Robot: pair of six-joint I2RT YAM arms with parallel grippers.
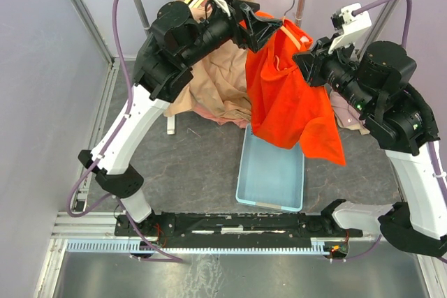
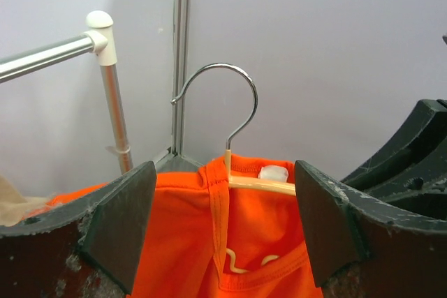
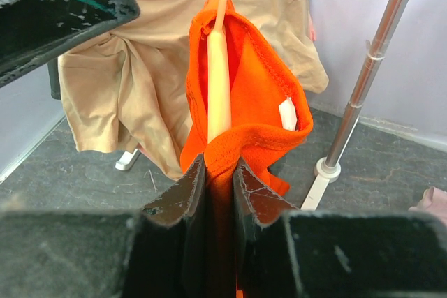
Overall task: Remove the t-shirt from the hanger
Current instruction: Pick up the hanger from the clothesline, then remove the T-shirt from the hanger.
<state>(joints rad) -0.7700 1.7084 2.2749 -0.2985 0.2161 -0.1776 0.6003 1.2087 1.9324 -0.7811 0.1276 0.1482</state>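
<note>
Nearest to the arm bases we see a pale blue bin (image 1: 271,172) on the dark table, and the lower hem of the orange t-shirt (image 1: 286,95) hangs over its far end. The t-shirt is on its wooden hanger (image 3: 218,82), lifted in the air above the bin, with the collar and its white label (image 2: 272,172) around the hanger's neck.

At the shirt's right shoulder we find the right gripper (image 3: 218,172) clenched, its fingers (image 3: 188,200) pinching a fold of orange cloth just below the end of the hanger's arm. We cannot tell whether the wood itself is inside the grip.

At the collar, the left gripper (image 2: 225,193) is released: its two fingers stand wide apart on either side of the neckline, and from its own camera we see neither one pressing the cloth.

Above the collar rises the metal hook (image 2: 254,102), hanging on nothing.

Farther back a beige t-shirt (image 1: 216,82) hangs from a garment rack (image 2: 115,113) with silver poles and white joints, just beside the orange one
</note>
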